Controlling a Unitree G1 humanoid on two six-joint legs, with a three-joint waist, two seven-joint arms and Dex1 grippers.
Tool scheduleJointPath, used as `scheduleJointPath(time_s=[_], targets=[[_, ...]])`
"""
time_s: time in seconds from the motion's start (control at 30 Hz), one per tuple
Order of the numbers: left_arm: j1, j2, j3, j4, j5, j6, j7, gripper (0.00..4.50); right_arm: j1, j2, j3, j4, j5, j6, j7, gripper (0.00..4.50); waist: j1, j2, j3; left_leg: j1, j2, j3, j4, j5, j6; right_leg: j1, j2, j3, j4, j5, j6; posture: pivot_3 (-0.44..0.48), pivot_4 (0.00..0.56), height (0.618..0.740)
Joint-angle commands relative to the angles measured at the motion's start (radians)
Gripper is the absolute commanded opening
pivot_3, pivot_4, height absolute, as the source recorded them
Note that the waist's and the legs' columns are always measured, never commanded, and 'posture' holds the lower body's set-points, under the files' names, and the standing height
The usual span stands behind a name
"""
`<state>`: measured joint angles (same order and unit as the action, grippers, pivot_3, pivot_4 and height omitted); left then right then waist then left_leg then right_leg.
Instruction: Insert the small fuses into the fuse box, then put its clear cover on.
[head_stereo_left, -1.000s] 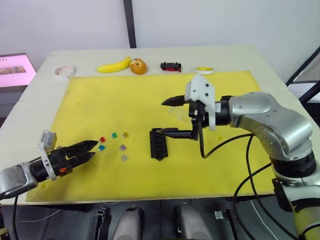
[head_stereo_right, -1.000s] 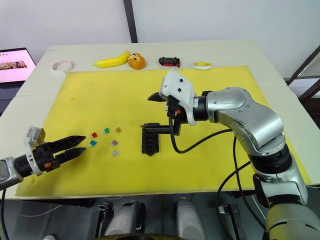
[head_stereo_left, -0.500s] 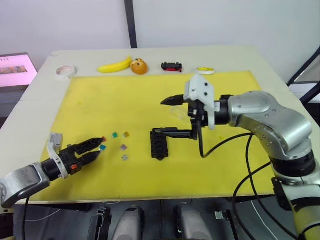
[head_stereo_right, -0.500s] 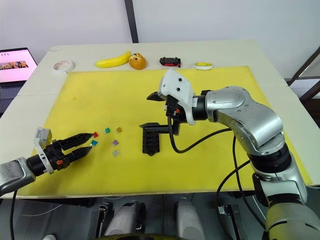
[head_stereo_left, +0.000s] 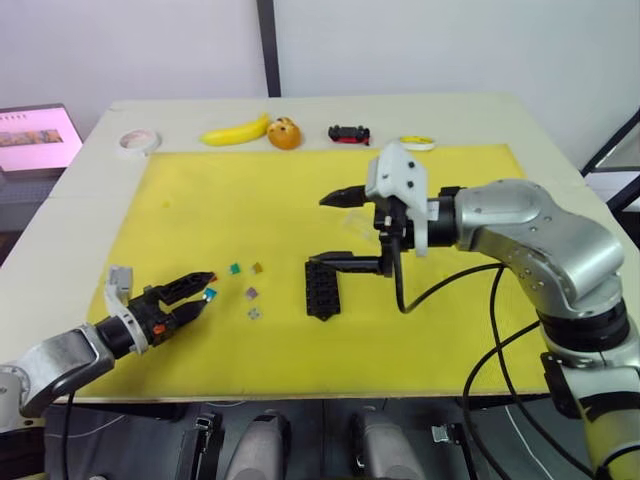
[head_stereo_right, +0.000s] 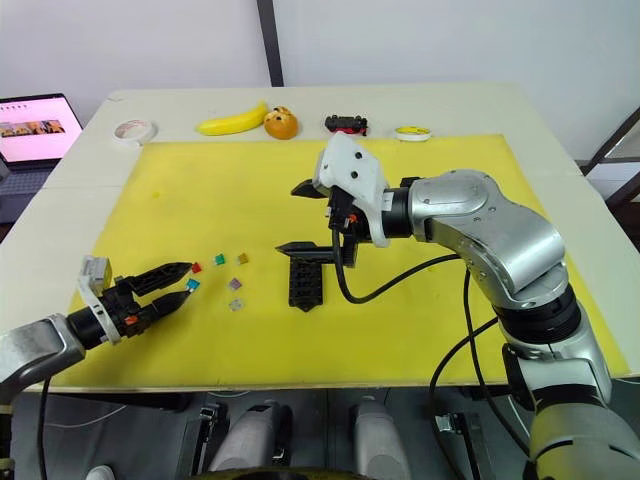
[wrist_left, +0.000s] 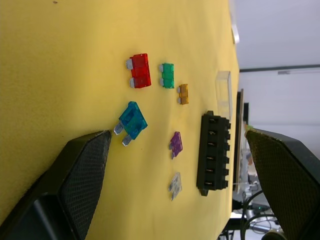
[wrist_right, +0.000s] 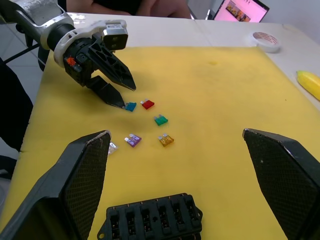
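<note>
Left gripper (head_stereo_right: 178, 281) down low on the yellow mat (head_stereo_left: 200, 190), fingers spread around the blue fuse (wrist_left: 132, 121), probably lining up a pinch. Other small fuses (wrist_left: 140, 70) loose just beyond. Fuse box (head_stereo_left: 321, 289) mid-mat, slots empty. Right gripper (head_stereo_left: 334, 230) hovering above it, wide open, holding nothing. Clear cover (wrist_left: 223, 90) just behind the box.

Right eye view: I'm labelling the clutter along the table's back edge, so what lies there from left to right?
Roll of tape → banana → orange → black-and-red toy car → yellow ring.
</note>
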<state>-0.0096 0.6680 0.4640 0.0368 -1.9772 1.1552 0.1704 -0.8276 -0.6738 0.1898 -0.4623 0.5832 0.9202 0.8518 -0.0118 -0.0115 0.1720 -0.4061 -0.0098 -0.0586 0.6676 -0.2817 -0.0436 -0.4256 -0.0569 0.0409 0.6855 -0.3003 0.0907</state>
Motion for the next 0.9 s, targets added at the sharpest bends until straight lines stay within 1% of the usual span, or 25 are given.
scheduleJointPath(time_s=[0.03, 0.43, 0.53, 0.63, 0.67, 0.9], targets=[[-0.005, -0.016, -0.035, 0.006, 0.005, -0.02, 0.027, 4.5, -0.024, 0.003, -0.017, -0.028, 0.007, 0.002, -0.003, 4.47, 0.001, 0.0, 0.0, 0.0, 0.0, 0.0, 0.0, 0.0, 0.0, 0.0, 0.0, 0.0, 0.0, 0.0, 0.0, 0.0, 0.15, 0.74], [0.0, -0.027, -0.076, 0.001, 0.005, -0.06, 0.034, 4.5, -0.029, 0.005, -0.022, -0.04, 0.017, 0.021, -0.004, 4.47, 0.002, 0.0, 0.0, 0.001, -0.002, -0.001, 0.0, 0.0, 0.0, 0.002, -0.001, 0.0, 0.0, 0.0, 0.0, 0.0, 0.15, 0.74], [0.003, -0.025, -0.084, 0.018, 0.021, -0.068, 0.017, 4.5, -0.03, 0.003, -0.021, -0.044, 0.021, 0.026, -0.004, 4.47, 0.002, 0.0, -0.001, 0.002, -0.002, -0.001, 0.0, 0.0, 0.0, 0.003, -0.002, 0.0, 0.0, 0.0, 0.0, 0.0, 0.15, 0.74], [0.009, -0.02, -0.085, 0.031, 0.041, -0.064, -0.007, 3.77, -0.033, 0.002, -0.021, -0.047, 0.023, 0.029, -0.004, 4.5, 0.001, 0.0, -0.001, 0.002, -0.003, -0.001, 0.0, 0.0, 0.0, 0.003, -0.002, -0.001, 0.0, 0.0, 0.0, 0.0, 0.15, 0.74], [0.013, -0.018, -0.086, 0.034, 0.057, -0.061, -0.019, 3.27, -0.034, 0.002, -0.021, -0.047, 0.023, 0.03, -0.004, 4.5, 0.001, 0.0, -0.001, 0.002, -0.003, -0.001, 0.0, 0.0, 0.0, 0.003, -0.002, -0.001, 0.0, 0.0, 0.0, 0.0, 0.15, 0.74], [0.033, -0.024, -0.091, 0.058, 0.137, -0.058, -0.071, 3.27, -0.039, 0.002, -0.02, -0.048, 0.024, 0.033, -0.002, 4.5, -0.001, 0.001, -0.001, 0.005, -0.003, -0.001, -0.001, 0.0, 0.0, 0.006, -0.002, -0.001, -0.001, 0.0, 0.0, 0.0, 0.15, 0.74]])
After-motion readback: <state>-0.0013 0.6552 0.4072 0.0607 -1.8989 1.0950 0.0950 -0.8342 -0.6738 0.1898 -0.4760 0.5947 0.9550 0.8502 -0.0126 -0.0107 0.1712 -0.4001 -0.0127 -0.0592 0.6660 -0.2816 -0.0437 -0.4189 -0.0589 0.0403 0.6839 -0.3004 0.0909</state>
